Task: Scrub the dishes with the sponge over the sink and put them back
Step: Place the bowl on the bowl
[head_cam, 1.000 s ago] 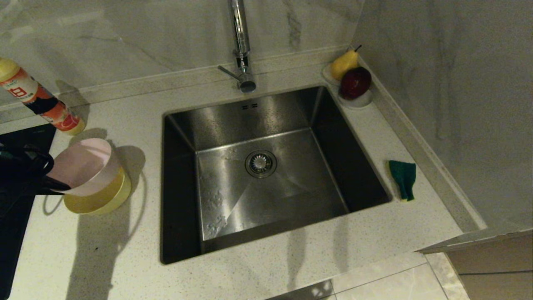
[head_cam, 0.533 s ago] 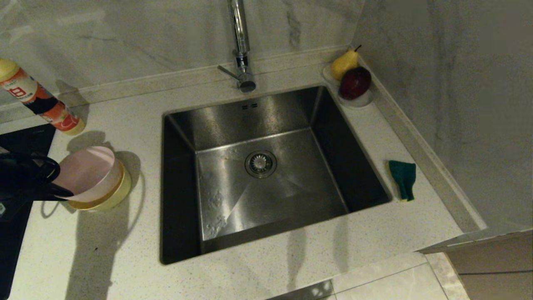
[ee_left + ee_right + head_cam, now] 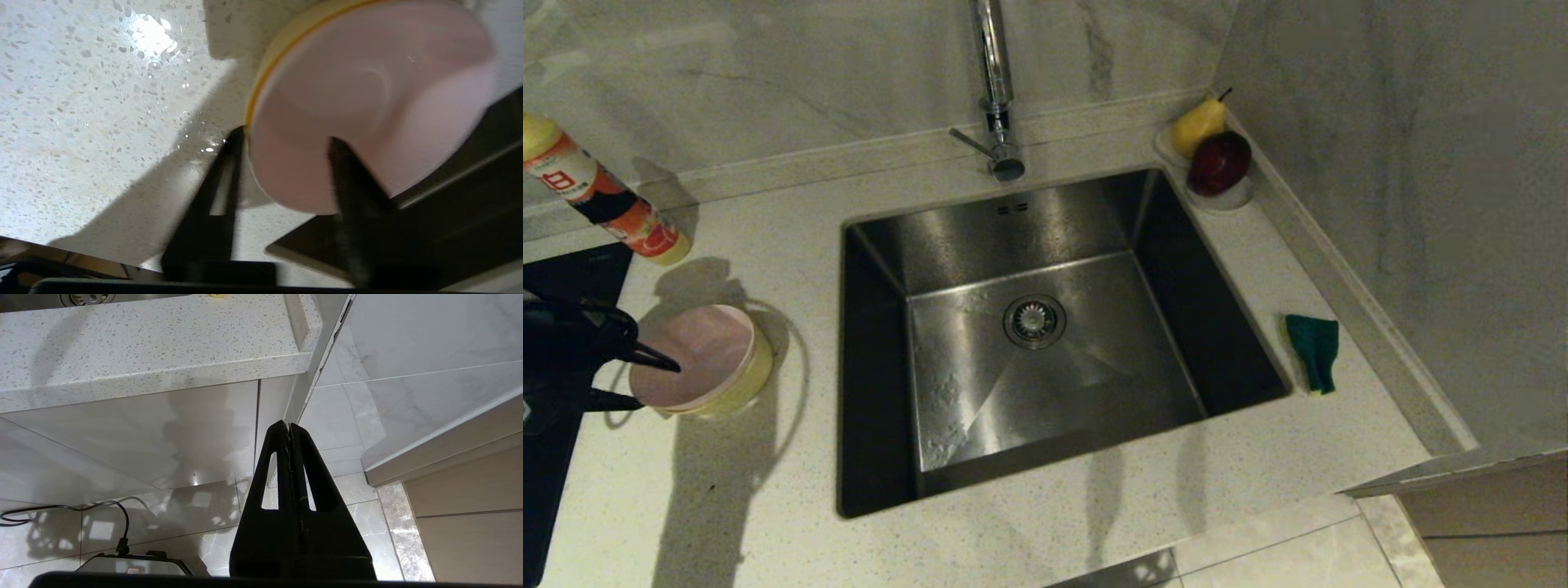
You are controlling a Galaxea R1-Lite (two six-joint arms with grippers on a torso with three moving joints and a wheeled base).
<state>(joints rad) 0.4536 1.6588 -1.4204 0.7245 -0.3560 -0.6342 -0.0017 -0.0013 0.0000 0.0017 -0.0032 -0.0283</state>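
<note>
Brushed steel sink (image 3: 947,245); speckled glossy stone counter (image 3: 768,506).

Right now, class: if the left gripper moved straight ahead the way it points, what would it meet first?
The pink bowl. The left gripper straddles its near rim, jaws open, so going on would probably push the rim deeper between the fingers.

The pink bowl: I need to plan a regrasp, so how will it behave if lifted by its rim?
The pink bowl looks like thin plastic, so probably light and a bit flexible. Its smooth, glossy wall may slip between the left hand's open fingers. Nested in the yellow bowl, it might drag that bowl up or stick.
</note>
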